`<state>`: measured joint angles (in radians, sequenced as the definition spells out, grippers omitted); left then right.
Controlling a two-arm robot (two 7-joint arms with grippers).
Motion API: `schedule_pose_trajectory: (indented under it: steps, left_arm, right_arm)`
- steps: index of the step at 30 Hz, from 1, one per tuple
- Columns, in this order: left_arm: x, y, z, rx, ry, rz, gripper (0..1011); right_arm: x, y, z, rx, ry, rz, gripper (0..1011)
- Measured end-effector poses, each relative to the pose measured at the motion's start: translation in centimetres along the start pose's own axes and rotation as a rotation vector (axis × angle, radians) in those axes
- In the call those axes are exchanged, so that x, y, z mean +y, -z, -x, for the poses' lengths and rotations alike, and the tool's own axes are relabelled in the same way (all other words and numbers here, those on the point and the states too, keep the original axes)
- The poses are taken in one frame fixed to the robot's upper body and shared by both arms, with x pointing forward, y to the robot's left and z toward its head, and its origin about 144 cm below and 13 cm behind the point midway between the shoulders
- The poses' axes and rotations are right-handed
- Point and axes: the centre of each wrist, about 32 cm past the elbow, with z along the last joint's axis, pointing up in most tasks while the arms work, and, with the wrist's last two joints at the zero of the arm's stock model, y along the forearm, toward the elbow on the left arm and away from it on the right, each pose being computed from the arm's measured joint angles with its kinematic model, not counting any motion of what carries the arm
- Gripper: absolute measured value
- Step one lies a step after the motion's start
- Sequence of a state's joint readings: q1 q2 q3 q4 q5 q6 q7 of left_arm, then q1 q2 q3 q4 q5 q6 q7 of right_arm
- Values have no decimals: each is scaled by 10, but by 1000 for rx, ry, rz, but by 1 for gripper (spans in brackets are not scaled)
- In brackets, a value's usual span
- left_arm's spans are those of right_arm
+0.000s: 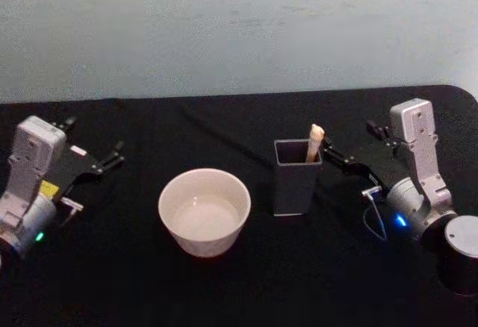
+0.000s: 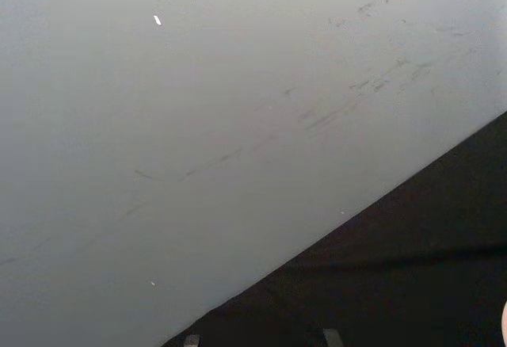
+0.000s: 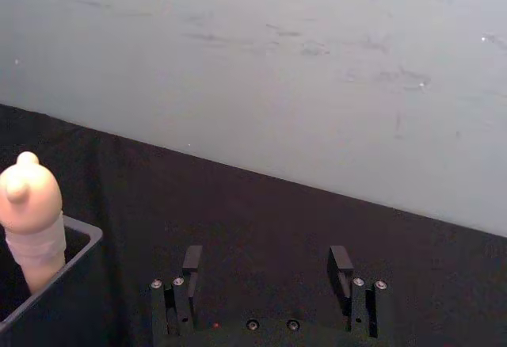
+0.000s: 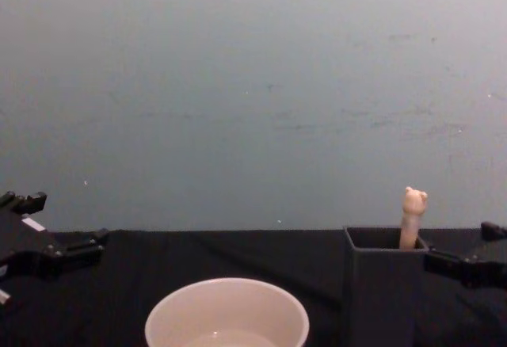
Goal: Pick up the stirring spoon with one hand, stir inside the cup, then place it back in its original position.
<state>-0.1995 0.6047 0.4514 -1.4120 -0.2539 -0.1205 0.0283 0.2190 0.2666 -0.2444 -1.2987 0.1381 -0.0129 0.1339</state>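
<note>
Hiding in the holder [image 1: 296, 185], spoon [image 1: 314, 142] bowl; right claw [image 1: 334, 153] open, empty.

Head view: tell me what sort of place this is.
Probably a robot test bench rather than a kitchen: a table draped in black cloth against a bare pale wall, with only a white cup and a dark grey holder set between two robot arms.
</note>
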Motion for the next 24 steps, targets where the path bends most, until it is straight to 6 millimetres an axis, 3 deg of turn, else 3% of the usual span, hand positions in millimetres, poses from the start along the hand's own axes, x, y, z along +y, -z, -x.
schedule_pose_trajectory:
  steps: [24]
  left_arm:
    - [0, 0, 0, 0, 0, 0, 1001]
  right_arm:
    - [-1, -1, 0, 2, 0, -7, 1000]
